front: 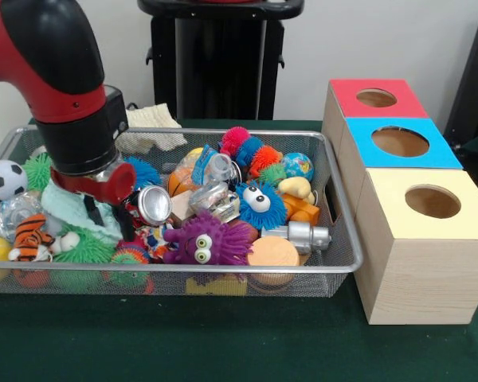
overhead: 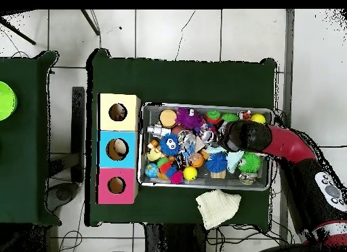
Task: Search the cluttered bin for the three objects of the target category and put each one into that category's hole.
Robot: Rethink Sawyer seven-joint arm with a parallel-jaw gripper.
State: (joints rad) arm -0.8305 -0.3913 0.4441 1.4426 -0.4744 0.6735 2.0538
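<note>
Overhead view gives me what the front camera cannot: the whole green table [overhead: 176, 73], the bin [overhead: 207, 184] lying just beside a row of three boxes, and a pale cloth [overhead: 218, 207] on the table outside the bin's robot-side rim. From the front I see the same bin [front: 334, 267] as a wire-mesh tray heaped with toys, and there the cloth [front: 150, 126] peeks up behind its far rim.

The arm [front: 52, 60] is the biggest thing in the front view, red and black, coming down from the top left into the left half of the bin. From overhead the arm [overhead: 288, 144] reaches across the rim and its wrist hangs over the clutter. The gripper [front: 103, 208] is low among the toys, over a light green rag [front: 84, 211]; I cannot tell how it stands.

Beside the bin, the yellow-topped box sits nearest the front camera, and its hole [front: 432, 201] is round, dark and unobstructed; overhead, that hole [overhead: 118, 112] is at the row's end farthest from the robot's base.

Smaller things: a purple spiky toy [front: 203, 239] with eyes sits against the near rim, a blue one [front: 259, 204] behind it. A rope toy [front: 154, 238] of mixed cord shows just right of the gripper, partly buried. A striped plush tiger [front: 28, 237] lies at the left.
</note>
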